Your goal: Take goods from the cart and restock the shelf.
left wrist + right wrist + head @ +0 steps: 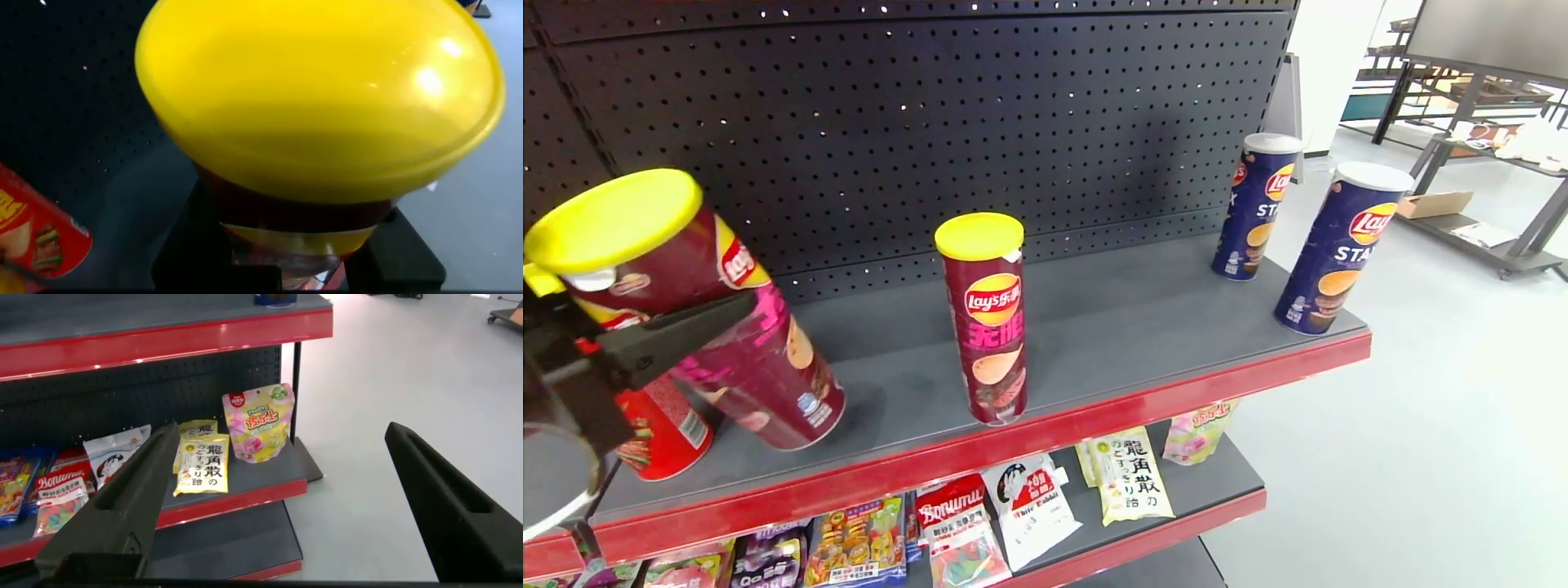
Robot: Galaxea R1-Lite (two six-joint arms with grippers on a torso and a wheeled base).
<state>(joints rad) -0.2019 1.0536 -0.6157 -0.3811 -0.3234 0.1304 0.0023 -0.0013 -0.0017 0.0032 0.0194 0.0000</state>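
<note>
Left gripper seemingly around tilted can

right gripper — black, wedge-shaped fingers | left gripper — black, seemingly matte

Right gripper fingers spread wide. Beyond: yellow bag beside pink-green pouch on lower shelf.

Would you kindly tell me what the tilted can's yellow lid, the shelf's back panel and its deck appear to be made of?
Yellow lid: likely plastic, glossy; it shows soft bright highlights.
Back panel: probably painted sheet metal, matte black, with regular punched holes.
Deck: seemingly painted metal, matte grey; hard to confirm.
</note>
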